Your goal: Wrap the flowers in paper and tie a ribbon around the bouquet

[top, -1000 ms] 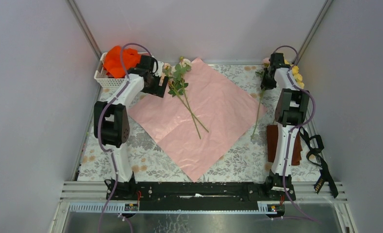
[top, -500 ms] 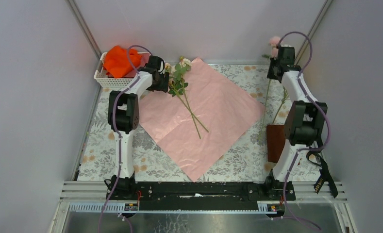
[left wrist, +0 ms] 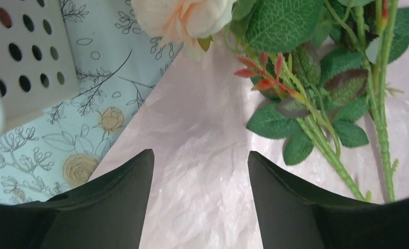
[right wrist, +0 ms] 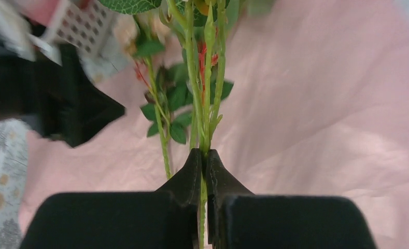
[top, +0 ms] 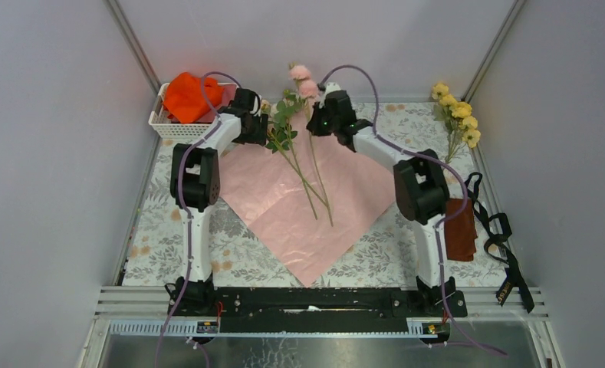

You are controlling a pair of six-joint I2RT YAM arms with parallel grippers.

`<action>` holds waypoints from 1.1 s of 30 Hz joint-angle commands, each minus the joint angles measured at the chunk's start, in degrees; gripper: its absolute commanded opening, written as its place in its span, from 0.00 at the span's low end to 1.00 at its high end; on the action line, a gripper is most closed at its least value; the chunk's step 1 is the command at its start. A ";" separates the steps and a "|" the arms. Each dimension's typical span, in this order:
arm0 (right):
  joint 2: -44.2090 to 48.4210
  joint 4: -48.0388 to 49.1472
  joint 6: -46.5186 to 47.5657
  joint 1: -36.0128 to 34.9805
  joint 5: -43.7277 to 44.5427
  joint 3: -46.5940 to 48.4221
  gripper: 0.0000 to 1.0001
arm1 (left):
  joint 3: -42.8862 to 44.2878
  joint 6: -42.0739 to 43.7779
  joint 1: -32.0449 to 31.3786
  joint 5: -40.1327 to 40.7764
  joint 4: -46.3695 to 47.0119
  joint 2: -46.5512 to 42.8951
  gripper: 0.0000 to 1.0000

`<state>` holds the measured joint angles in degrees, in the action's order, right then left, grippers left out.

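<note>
The paper (top: 360,176) lies flat as a pink diamond on the table. Leafy flowers (top: 284,126) with thin stems lie on its upper left part. My right gripper (top: 320,123) hangs over the paper's top corner, shut on the green stem (right wrist: 204,124) of a pink flower (top: 300,73); the stem's tail hangs down over the sheet. My left gripper (left wrist: 199,161) is open and empty, low over the paper (left wrist: 202,129) near its left edge, beside a pale rose (left wrist: 184,18). Yellow flowers (top: 456,115) lie at the back right. The black ribbon (top: 508,257) lies at the right edge.
A white basket (top: 161,121) holding an orange cloth (top: 188,93) stands at the back left, close behind my left gripper. A brown pad (top: 461,230) lies by the right arm. The table has a floral cover, with walls on three sides.
My right arm lifted a pink flower from the back right bunch and swung it left over the paper's top corner. My left gripper narrowed a little and stayed near the leaves.
</note>
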<state>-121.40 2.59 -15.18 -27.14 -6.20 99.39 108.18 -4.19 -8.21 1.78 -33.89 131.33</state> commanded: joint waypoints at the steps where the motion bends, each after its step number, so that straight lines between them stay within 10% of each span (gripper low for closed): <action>1: -6.47 2.35 -4.90 -1.33 0.39 6.50 0.06 | -2.77 1.66 -0.14 -2.79 3.04 -6.89 0.74; 4: -11.37 -8.86 -1.79 -1.13 3.51 15.33 0.46 | -4.86 2.10 -0.14 -4.13 3.09 -8.94 0.75; 13: 5.22 -19.59 6.52 14.50 12.71 -0.05 0.98 | -9.32 3.75 -0.14 -5.77 1.94 -14.04 0.80; 20: 2.36 -30.28 5.62 36.79 11.73 -3.37 1.00 | -11.96 8.17 -0.14 -10.83 -2.58 -18.00 0.85; 33: -9.48 -33.46 6.20 44.71 4.05 4.31 0.82 | -16.39 15.52 -0.14 -8.02 -5.17 -22.68 0.88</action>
<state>-128.38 -28.01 -9.39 17.37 3.27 99.70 92.95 7.90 -8.21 -7.68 -37.76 110.28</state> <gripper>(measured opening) 0.859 0.873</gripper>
